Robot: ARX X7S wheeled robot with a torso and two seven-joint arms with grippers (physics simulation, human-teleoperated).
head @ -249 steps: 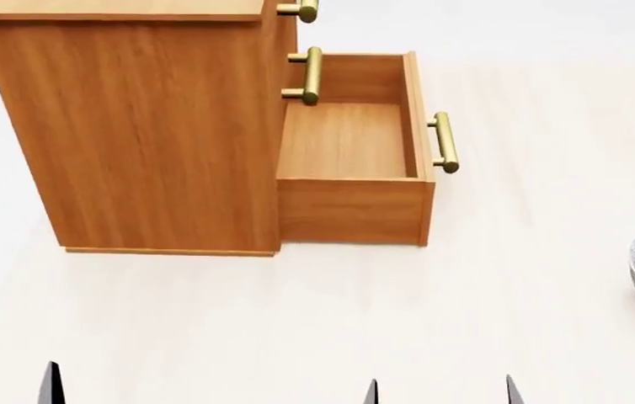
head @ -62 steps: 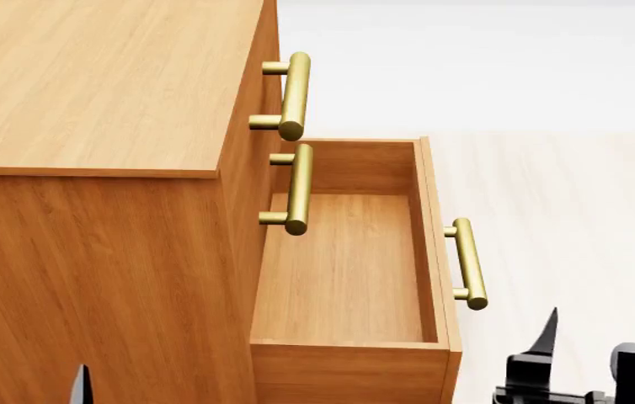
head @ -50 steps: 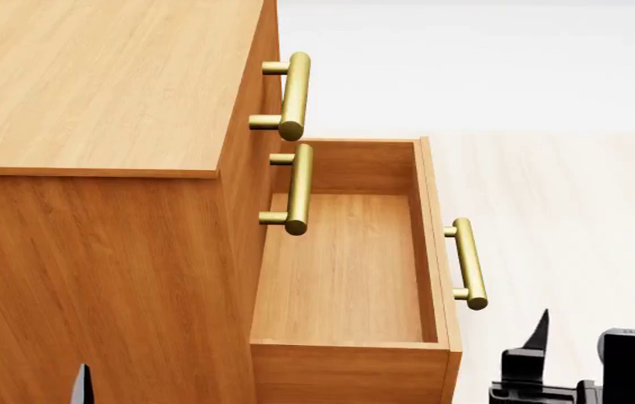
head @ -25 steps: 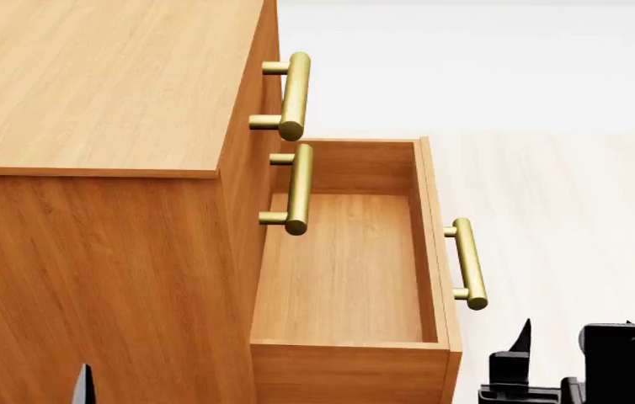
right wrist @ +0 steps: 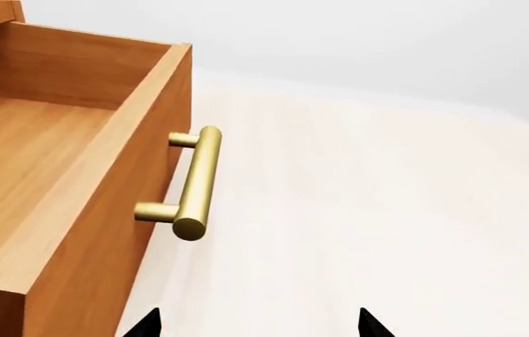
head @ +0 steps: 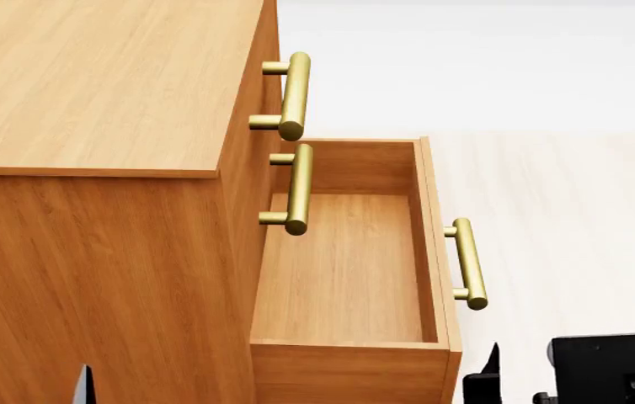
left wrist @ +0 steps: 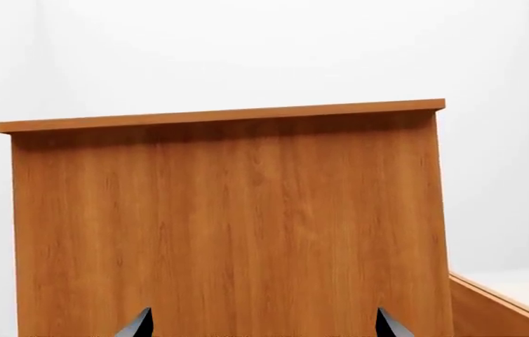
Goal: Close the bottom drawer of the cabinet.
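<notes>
The right gripper (head: 520, 379) has slid closer to the drawer (head: 346, 278) over the last second, and more of its black body now fills the head view's lower corner, while the cabinet (head: 104, 93) and drawer haven't budged. The drawer is pulled fully out of the cabinet's foot, empty, with its handle (head: 468, 263) on the face away from the cabinet. From the right wrist view the two fingertips (right wrist: 143, 324) stand well apart, so that gripper is wide, holding nothing, near the handle but not touching it. The left gripper (left wrist: 259, 324) is also spread and faces the cabinet's plain side. The risk I see is a glancing push: if the right gripper meets the handle's end or the drawer's near corner instead of the flat front, it could skid off or shove the whole cabinet sideways. A fingertip could also catch behind the handle.
</notes>
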